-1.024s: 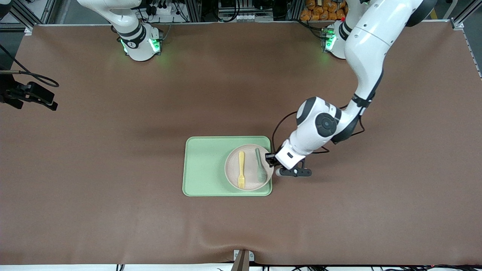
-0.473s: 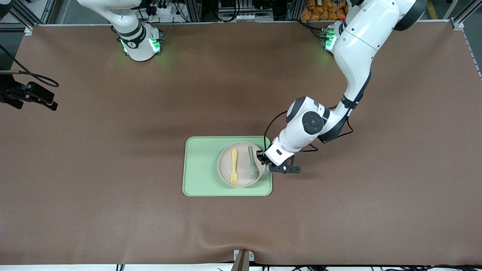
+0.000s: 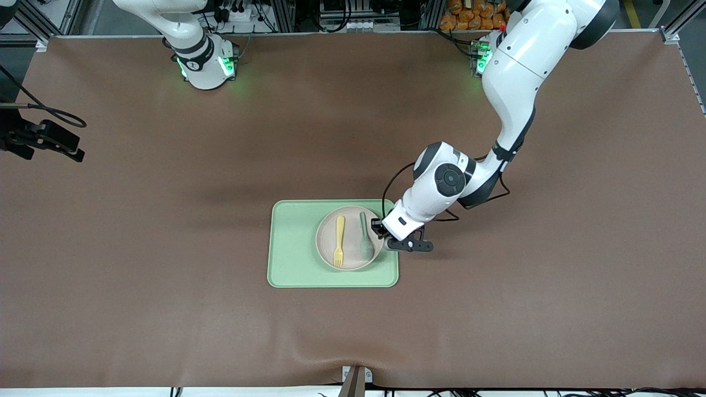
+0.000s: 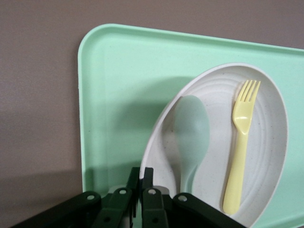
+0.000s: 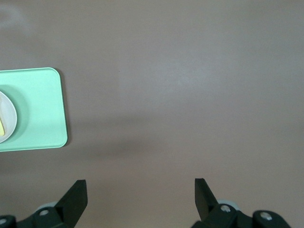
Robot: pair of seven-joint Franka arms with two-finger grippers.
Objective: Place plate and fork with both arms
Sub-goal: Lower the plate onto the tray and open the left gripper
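Note:
The pale plate point(image 3: 349, 257) is on the light-green tray point(image 3: 292, 242), toward the left arm's end of it. The yellow fork point(image 3: 339, 241) lies on the plate beside a muted green spoon point(image 3: 365, 240). My left gripper point(image 3: 379, 229) is shut on the plate's rim at the edge toward the left arm. The left wrist view shows its fingers point(image 4: 136, 176) pinched on the rim, with the plate point(image 4: 268, 142), fork point(image 4: 240, 147) and spoon point(image 4: 191, 130) in front of them. My right gripper point(image 5: 140, 190) is open and empty over bare table; the right arm waits.
The plate casts a shadow on the tray. The brown table mat point(image 3: 165, 220) surrounds the tray. The right wrist view shows the tray's corner point(image 5: 38, 109) and a sliver of the plate point(image 5: 7, 118). My black right gripper hangs at the right arm's end.
My left gripper has carried the plate, with fork and spoon on it, toward the right arm's end of the table, farther in over the tray. The right arm has not moved.

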